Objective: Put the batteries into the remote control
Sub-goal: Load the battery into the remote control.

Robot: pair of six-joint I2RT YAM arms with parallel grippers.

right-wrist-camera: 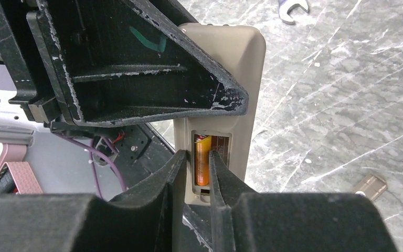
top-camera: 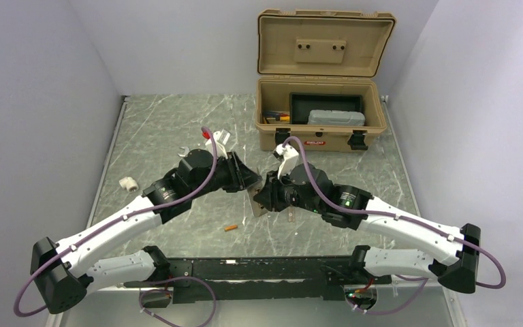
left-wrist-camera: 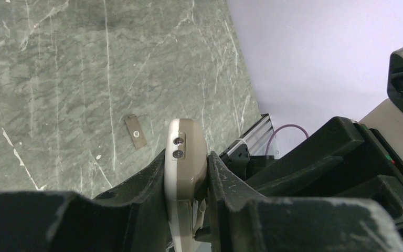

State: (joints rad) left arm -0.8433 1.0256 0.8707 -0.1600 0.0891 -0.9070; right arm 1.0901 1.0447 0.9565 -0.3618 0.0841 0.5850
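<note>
Left gripper: clamped on the remote control across its thickness, over the middle of the tabletop.
Right gripper: fingers parted just in front of the first battery, which sits in the open bay on the remote's tan back.
Second battery: loose on the tabletop toward the near edge, left of centre.
Handling, batteries: likely light, hard and smooth, so apt to roll or squirt out; pinch across the barrel at mid-length.
Handling, remote: likely stiff and light; hold by the long edges, clear of the bay.
Cover: small tan plate lying flat, probably the bay lid.
</note>
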